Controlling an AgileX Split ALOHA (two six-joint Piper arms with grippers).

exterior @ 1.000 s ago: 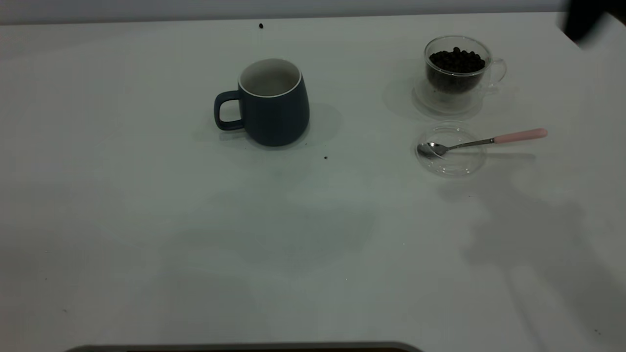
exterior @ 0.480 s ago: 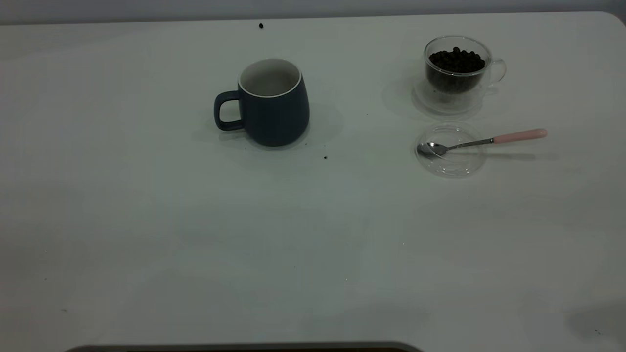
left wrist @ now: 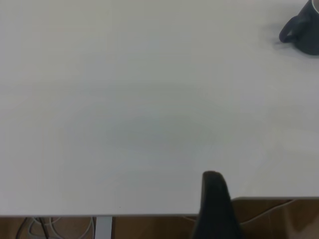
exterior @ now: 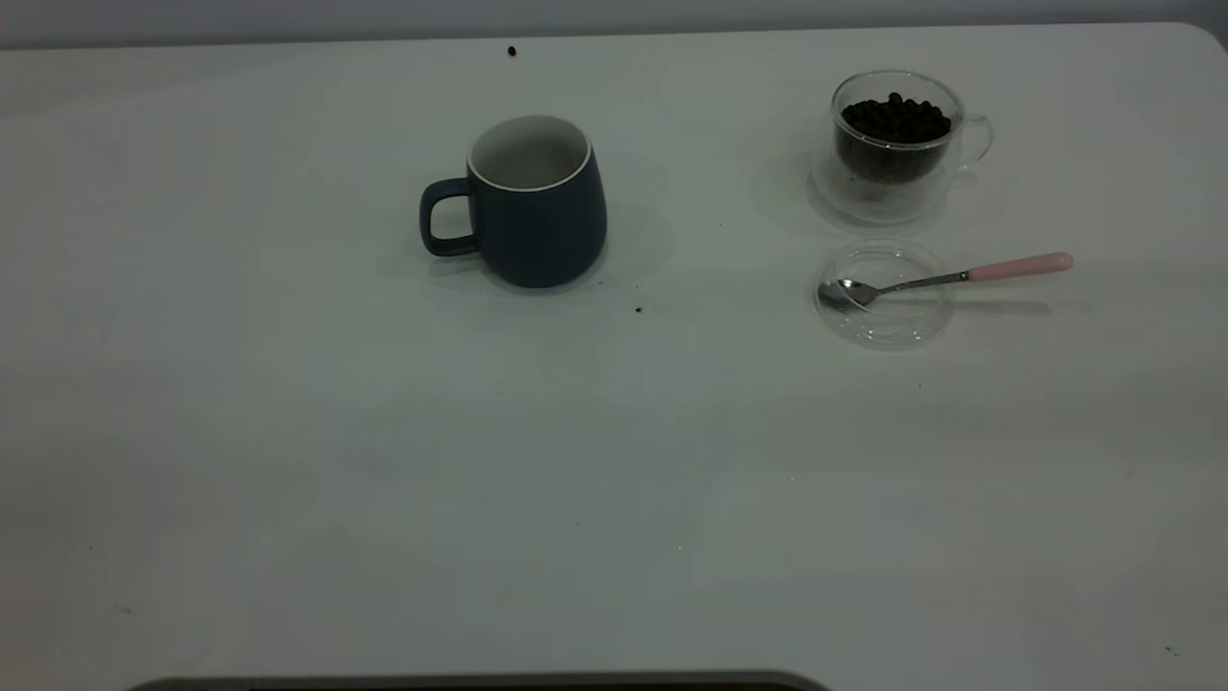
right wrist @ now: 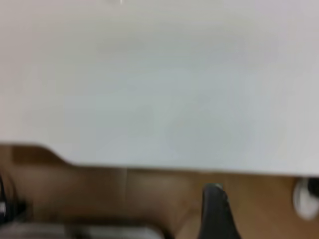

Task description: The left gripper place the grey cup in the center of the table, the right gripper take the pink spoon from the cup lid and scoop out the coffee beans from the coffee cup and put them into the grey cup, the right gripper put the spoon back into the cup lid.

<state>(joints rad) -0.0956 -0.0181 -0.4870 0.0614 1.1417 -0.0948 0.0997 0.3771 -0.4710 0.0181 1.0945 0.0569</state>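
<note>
The grey cup [exterior: 537,202] stands upright at the back middle of the table [exterior: 614,480], handle to the left, its white inside showing no contents. At the back right is the coffee cup [exterior: 897,144], heaped with coffee beans [exterior: 897,119]. Just in front of it lies the cup lid [exterior: 883,317]. The pink spoon [exterior: 945,278] rests with its bowl in the lid and its handle pointing right. Neither arm appears in the exterior view. My left gripper [left wrist: 214,204] hangs past a table edge, with the grey cup [left wrist: 304,32] far off. My right gripper [right wrist: 214,211] is over the floor beyond the same table edge.
A stray bean [exterior: 511,50] lies near the table's far edge and a dark speck [exterior: 638,309] sits in front of the grey cup. A dark strip [exterior: 480,682] runs along the near edge. Cables [left wrist: 40,226] hang below the table on the left arm's side.
The dark arm shape at the far right corner has left the exterior view, and its shadow over the right side of the table is gone. Cups, lid and spoon have not moved.
</note>
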